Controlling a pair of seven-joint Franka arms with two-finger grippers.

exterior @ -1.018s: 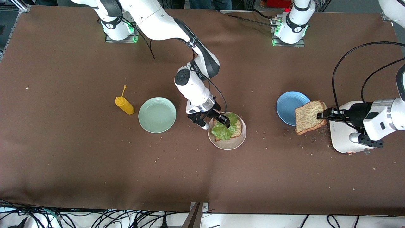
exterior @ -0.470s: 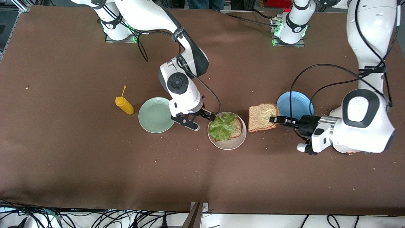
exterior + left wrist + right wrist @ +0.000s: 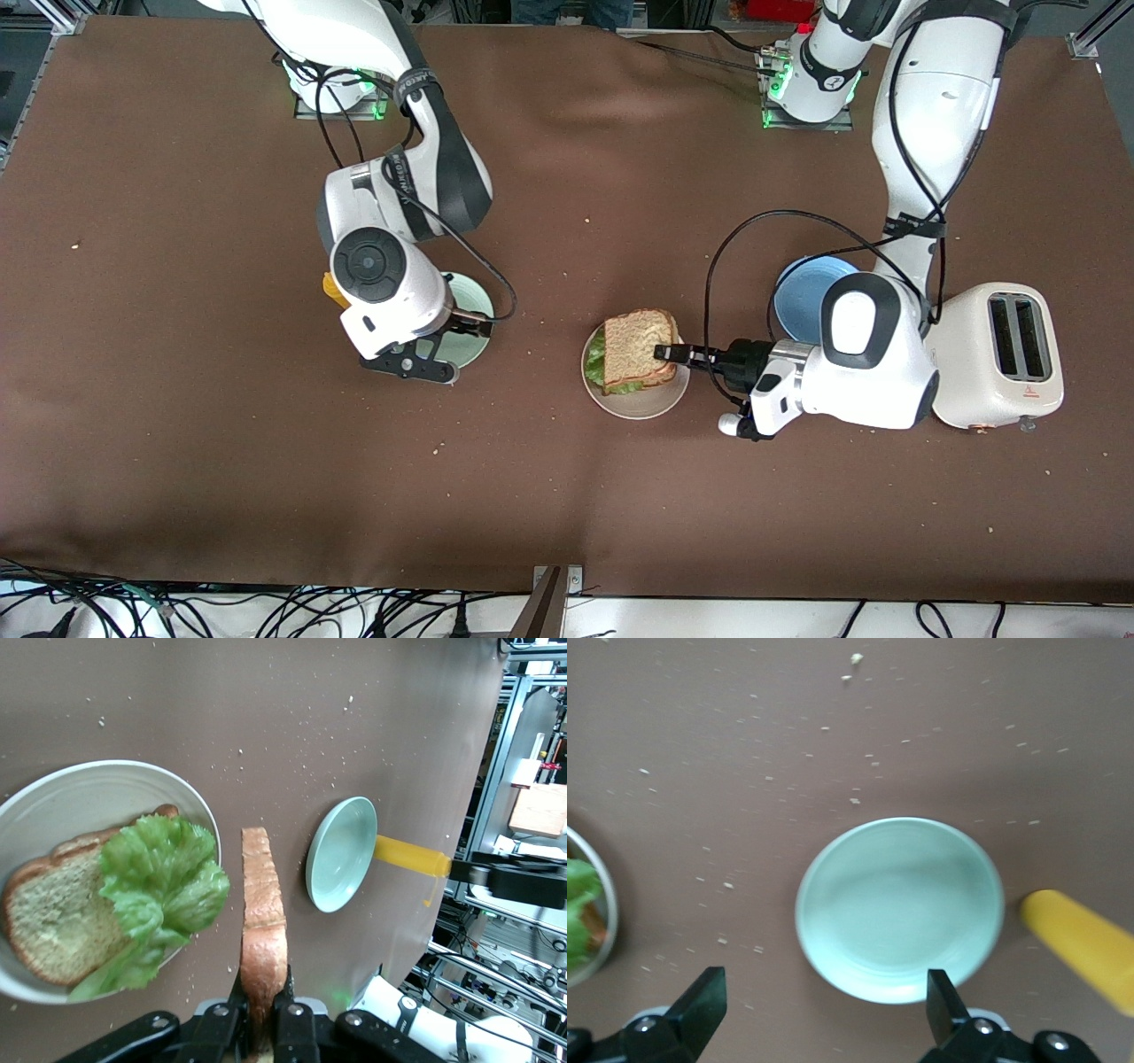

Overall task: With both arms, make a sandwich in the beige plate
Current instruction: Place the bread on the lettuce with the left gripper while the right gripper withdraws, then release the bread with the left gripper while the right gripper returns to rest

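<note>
The beige plate holds a bread slice with a ruffled lettuce leaf on it. My left gripper is shut on the crust edge of a second bread slice. In the front view that slice lies flat over the lettuce and plate. In the left wrist view the held slice shows edge-on between the fingers, beside the plate and lettuce. My right gripper is open and empty over the mint-green plate.
A blue plate and a white toaster stand toward the left arm's end. A yellow squeeze bottle lies beside the mint-green plate, mostly hidden under the right arm in the front view. Crumbs dot the brown cloth.
The left arm carried the bread slice from beside the blue plate to over the beige plate. The right gripper let go of the lettuce, opened, and drew back over the mint-green plate.
</note>
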